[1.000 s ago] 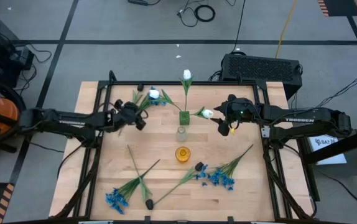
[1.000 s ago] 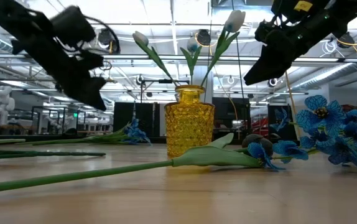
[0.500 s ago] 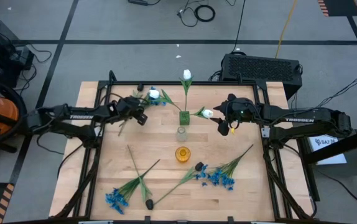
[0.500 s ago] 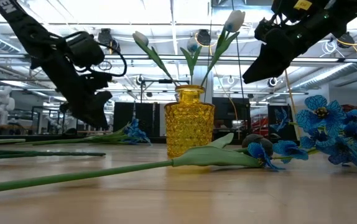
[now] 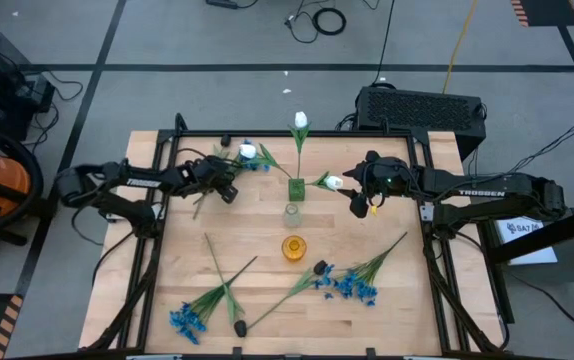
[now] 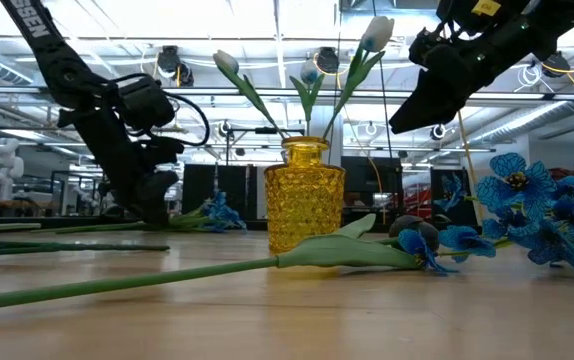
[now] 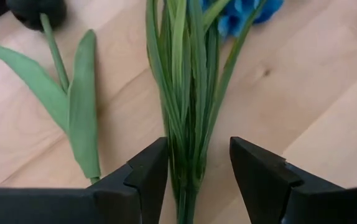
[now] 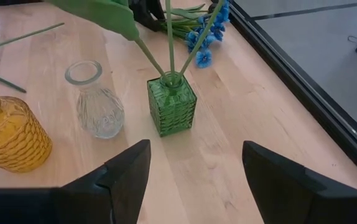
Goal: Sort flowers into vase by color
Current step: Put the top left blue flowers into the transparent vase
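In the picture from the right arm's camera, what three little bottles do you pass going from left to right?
Yellow vase → clear glass vase → green vase with stems standing in it.

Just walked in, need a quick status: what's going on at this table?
The left gripper is low over the table's far left, jaws open around a blue flower's stems, not yet closed. The right gripper hovers open and empty by the green vase, which holds white tulips. The clear vase and yellow vase look empty. More blue flowers and dark buds lie near the front edge.
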